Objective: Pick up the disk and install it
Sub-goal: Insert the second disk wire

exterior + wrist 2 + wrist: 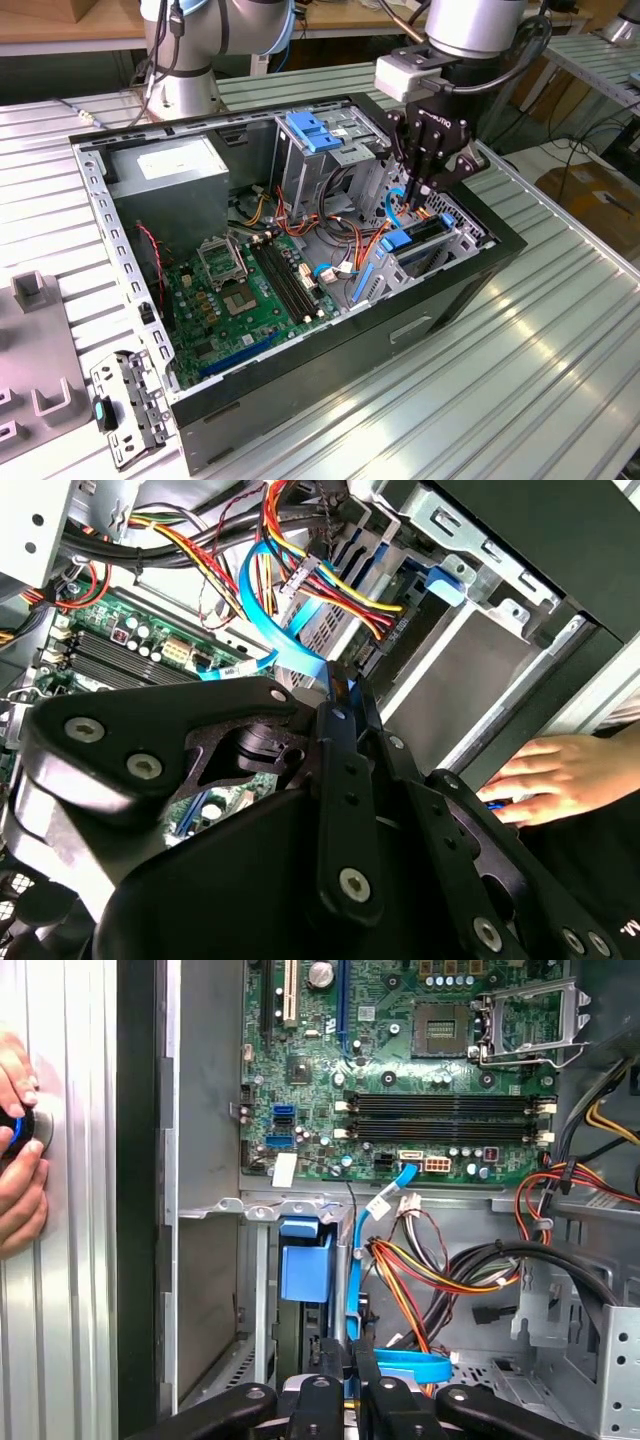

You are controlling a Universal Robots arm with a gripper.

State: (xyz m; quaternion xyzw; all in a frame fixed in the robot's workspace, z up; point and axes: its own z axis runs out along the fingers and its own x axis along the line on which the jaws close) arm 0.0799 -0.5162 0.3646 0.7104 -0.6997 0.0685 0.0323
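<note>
The disk (418,248) stands on edge in the drive cage at the front corner of the open computer case (480,275), its blue rails showing at the top; nothing grips it. The arm comes in from above with its wrist straight down, so the hand (420,195) hangs just over the cage and points into it. In the first wrist view the hand (355,1358) has its two fingers drawn together, with a blue data cable apparently clamped between them. A person's fingers (560,775) rest outside the case wall, on the counter (560,350).
</note>
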